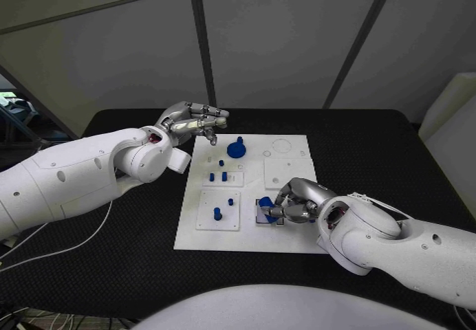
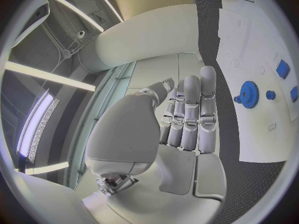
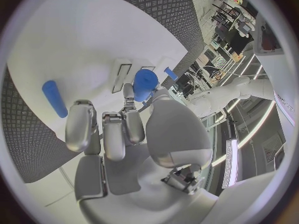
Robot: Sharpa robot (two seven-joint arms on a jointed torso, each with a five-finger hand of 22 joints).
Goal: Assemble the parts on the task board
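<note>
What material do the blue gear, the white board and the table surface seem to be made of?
Blue gear: probably plastic, matte, since its colour is uniform and shows no metallic shine. Task board: looks like smooth white plastic or painted sheet; flat, with an even tone, but the look leaves it open. Table: a black covering with a fine woven or textured pattern, perhaps a rubber or carbon-look mat.

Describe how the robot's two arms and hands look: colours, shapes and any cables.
Both arms are smooth, glossy white shells with rounded, bulbous segments. The left hand and right hand are silver metal, with jointed fingers built from short rounded segments and a broad, pale grey palm plate. A red detail shows at the left wrist joint. Thin white cables trail on the table below the left arm.
</note>
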